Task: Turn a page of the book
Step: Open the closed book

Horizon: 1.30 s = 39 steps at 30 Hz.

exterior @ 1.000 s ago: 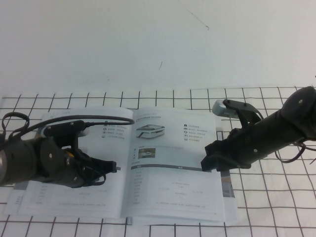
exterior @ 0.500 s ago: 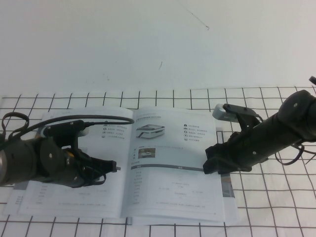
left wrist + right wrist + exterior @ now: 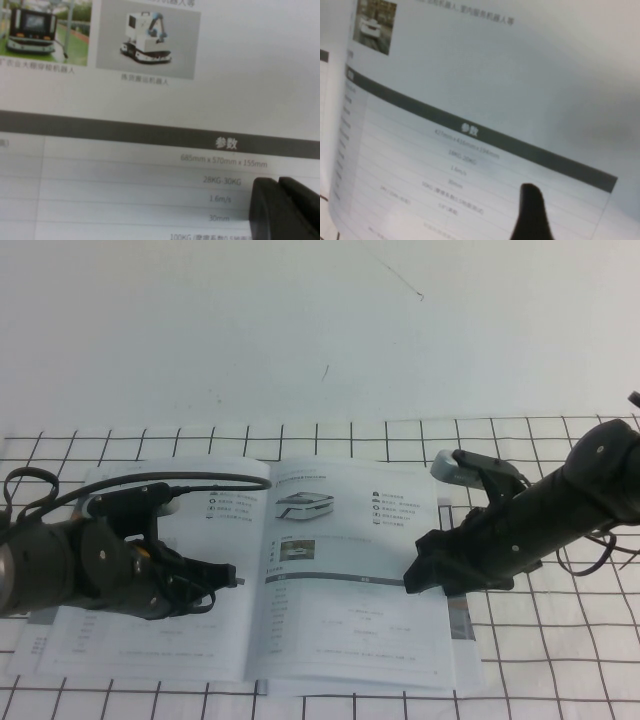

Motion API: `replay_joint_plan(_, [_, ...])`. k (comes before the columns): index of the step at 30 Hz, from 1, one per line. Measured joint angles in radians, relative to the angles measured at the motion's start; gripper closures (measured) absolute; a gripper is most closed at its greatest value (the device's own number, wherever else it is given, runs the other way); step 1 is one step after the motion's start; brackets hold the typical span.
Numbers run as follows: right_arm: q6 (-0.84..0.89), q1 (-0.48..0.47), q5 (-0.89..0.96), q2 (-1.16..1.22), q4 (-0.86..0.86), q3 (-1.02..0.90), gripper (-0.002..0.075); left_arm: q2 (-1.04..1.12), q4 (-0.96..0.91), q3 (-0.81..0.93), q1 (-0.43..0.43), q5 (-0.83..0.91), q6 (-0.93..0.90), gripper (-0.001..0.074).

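Right gripper (image 3: 412, 577) over page (image 3: 350, 580); left gripper (image 3: 232, 580) opposite.

You have a white cloth (image 3: 560, 660) ruled with a black square grid across the near part of the high view. Its far edge runs straight from side to side. Beyond it you see a plain white surface (image 3: 300, 330). That surface carries a thin dark diagonal scratch (image 3: 400, 282) and, nearer the grid, a short dark mark (image 3: 325, 372).
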<state>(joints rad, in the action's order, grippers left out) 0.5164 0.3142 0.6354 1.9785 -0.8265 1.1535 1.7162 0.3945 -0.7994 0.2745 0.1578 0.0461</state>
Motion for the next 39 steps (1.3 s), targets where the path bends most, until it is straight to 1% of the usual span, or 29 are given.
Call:
replay_joint_plan(5, [0.018,-0.005,0.002,0.000,-0.051,-0.002,0.0252,0.000,0.011,0.000,0.000,0.000,0.000,0.0737])
replay_joint_plan(8, [0.068,-0.006,0.011,0.002,-0.103,-0.006,0.0251,0.000,0.014,0.000,0.000,0.000,0.000,0.0737])
replay_joint_plan(18, [0.330,-0.006,0.070,0.014,-0.449,-0.007,0.0250,0.000,0.018,0.000,0.000,-0.003,0.000,0.0738])
replay_joint_plan(22, [0.370,-0.006,0.104,0.014,-0.487,-0.004,0.0250,0.000,0.018,0.000,0.000,-0.005,0.000,0.0738])
replay_joint_plan(24, [0.356,-0.006,0.120,0.014,-0.450,0.010,0.0250,0.000,0.019,0.000,0.000,-0.005,0.000,0.0738])
replay_joint_plan(26, [0.302,-0.006,0.130,0.008,-0.371,0.035,0.0250,0.000,0.019,0.000,0.000,-0.005,0.000,0.0738])
replay_joint_plan(29, [0.159,-0.006,0.152,-0.001,-0.163,0.091,0.0250,0.000,0.019,0.000,0.000,-0.005,0.000,0.0738])
replay_joint_plan(32, [-0.028,-0.006,0.165,-0.008,0.086,0.133,0.0250,0.000,0.019,0.000,0.000,-0.005,-0.002,0.0738])
replay_joint_plan(33, [-0.071,-0.006,0.163,-0.008,0.141,0.138,0.0250,0.001,0.019,0.000,0.000,-0.005,-0.002,0.0738])
replay_joint_plan(36, [-0.125,-0.006,0.159,0.007,0.214,0.143,0.0250,0.001,0.020,0.000,0.000,-0.005,-0.002,0.0738])
replay_joint_plan(39, [-0.141,-0.006,0.161,0.044,0.229,0.143,0.0250,0.001,0.021,0.000,0.000,-0.005,-0.002,0.0738])
